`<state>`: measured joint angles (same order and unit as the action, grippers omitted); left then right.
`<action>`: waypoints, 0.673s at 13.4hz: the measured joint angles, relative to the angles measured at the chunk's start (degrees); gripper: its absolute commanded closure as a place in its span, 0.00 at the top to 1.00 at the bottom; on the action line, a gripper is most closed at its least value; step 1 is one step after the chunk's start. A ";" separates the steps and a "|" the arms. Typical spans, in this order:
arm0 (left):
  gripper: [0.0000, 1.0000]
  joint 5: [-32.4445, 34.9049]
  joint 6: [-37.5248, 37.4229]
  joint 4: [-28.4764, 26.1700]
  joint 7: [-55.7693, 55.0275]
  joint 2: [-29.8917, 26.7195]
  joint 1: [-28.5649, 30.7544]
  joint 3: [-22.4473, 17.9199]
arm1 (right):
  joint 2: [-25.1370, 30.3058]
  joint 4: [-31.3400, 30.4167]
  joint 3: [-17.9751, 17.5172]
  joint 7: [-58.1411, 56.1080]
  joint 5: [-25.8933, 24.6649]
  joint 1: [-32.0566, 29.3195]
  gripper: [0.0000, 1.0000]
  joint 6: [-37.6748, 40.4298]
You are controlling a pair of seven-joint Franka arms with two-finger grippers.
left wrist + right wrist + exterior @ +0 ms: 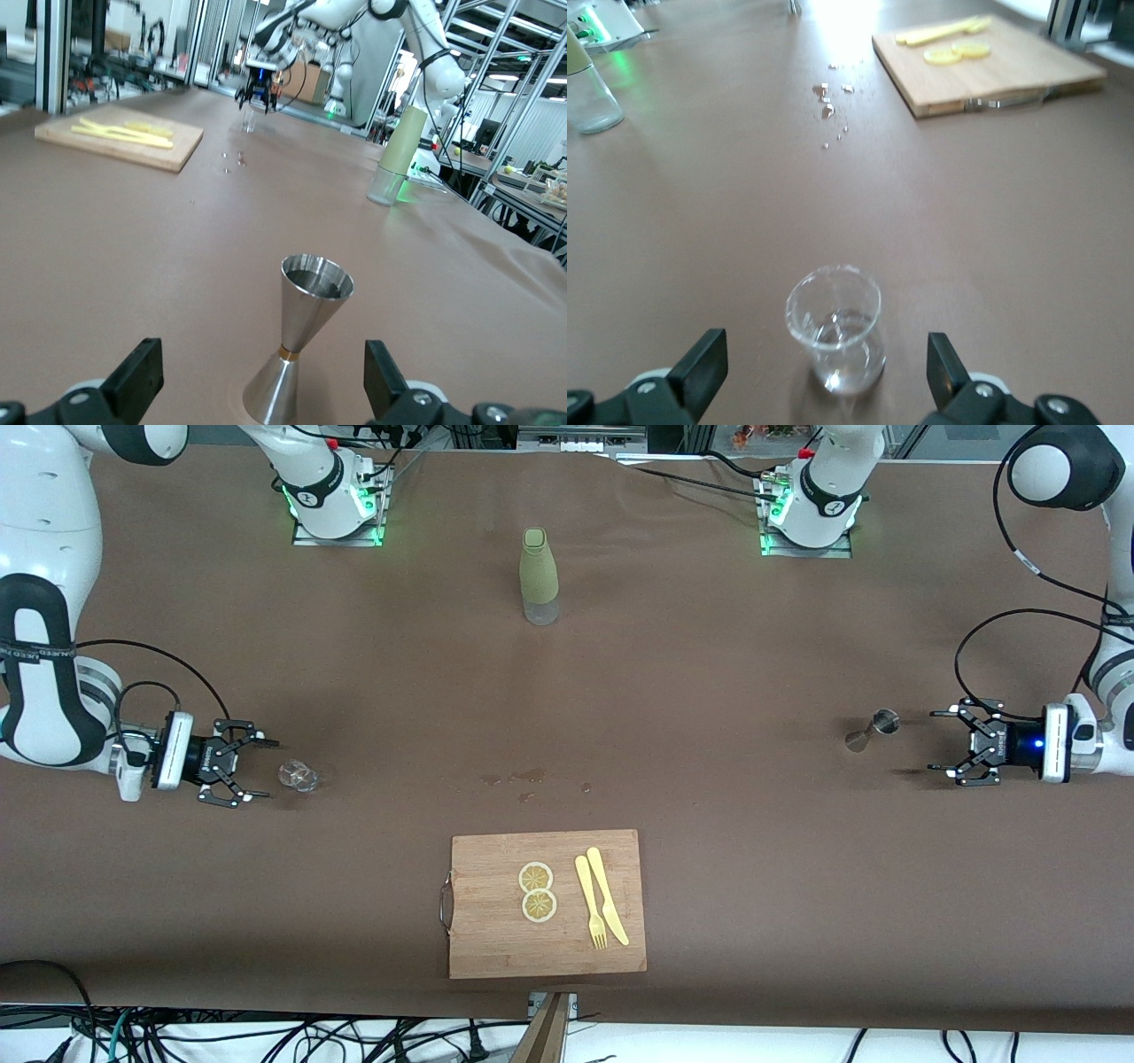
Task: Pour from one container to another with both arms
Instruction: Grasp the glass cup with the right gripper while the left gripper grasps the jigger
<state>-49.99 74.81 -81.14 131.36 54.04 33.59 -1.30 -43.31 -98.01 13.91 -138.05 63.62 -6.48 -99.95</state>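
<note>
Well apart from the wooden cutting board on the brown tabletop, my left gripper brackets the steel hourglass jigger and my right gripper the clear glass tumbler, fingers spread wide and empty, lined up for grasping.

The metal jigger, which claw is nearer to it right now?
Left. The left claw sits open just beside the metal jigger, at the left arm's end of the table. The right claw is open at the right arm's end, by the clear glass.
</note>
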 measured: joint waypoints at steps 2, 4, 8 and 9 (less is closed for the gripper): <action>1.00 -2.29 0.01 -1.29 5.22 2.19 0.03 0.03 | -2.10 0.05 0.01 -4.49 3.74 -0.11 1.00 1.16; 1.00 -4.34 0.73 -3.28 10.04 4.06 0.04 0.05 | -3.75 0.11 0.01 -7.02 5.11 -0.20 1.00 2.30; 1.00 -6.32 1.54 -5.41 15.15 5.20 0.04 0.22 | -6.77 0.42 -0.10 -10.26 9.43 -0.27 1.00 3.56; 1.00 -6.32 1.55 -5.57 15.84 5.20 0.02 0.35 | -7.33 0.62 -0.40 -10.54 9.71 -0.28 1.00 3.72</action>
<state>-56.31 76.36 -86.71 147.20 59.24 33.60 -0.95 -50.64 -97.39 13.51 -148.59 73.33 -6.76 -96.23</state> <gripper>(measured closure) 0.000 0.000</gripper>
